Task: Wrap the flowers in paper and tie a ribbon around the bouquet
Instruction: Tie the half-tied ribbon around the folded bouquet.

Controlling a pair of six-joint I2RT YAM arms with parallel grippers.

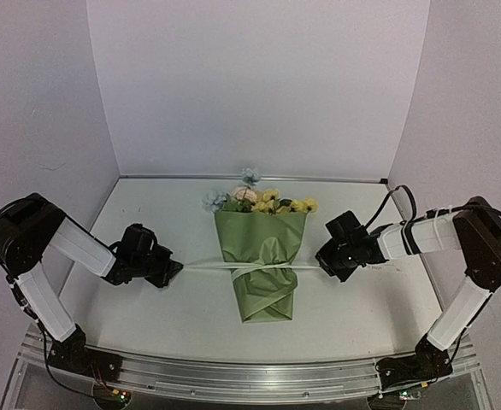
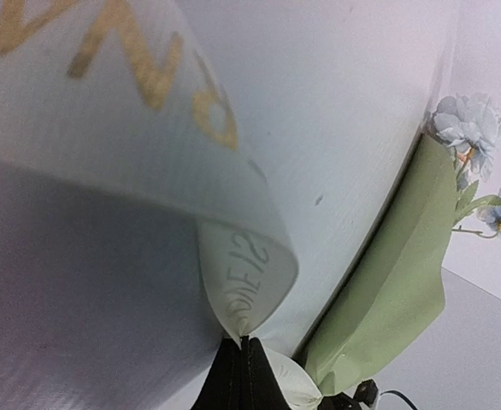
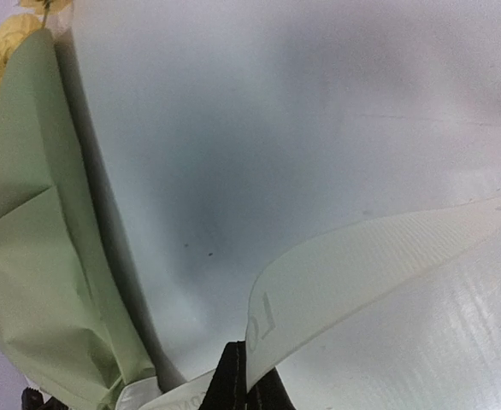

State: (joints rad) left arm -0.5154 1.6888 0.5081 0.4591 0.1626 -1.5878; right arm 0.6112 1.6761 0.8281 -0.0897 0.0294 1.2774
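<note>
Ribbed cream ribbon (image 3: 362, 265), pinched by left tool (image 2: 242, 376) and right tool (image 3: 246, 380), girds creased olive bouquet (image 1: 263, 248).

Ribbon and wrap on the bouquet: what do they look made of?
The ribbon looks like woven fabric, cream with a slight sheen: a fine ribbed weave shows up close, and the left wrist view shows gold printed letters. The wrap looks like matte olive-green paper: it holds crisp folds and creases. Whether it has a coating can't be told.

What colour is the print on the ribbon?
Gold letters on a cream-white ribbon; the curled underside shows them grey. Clearest in the left wrist view.
</note>
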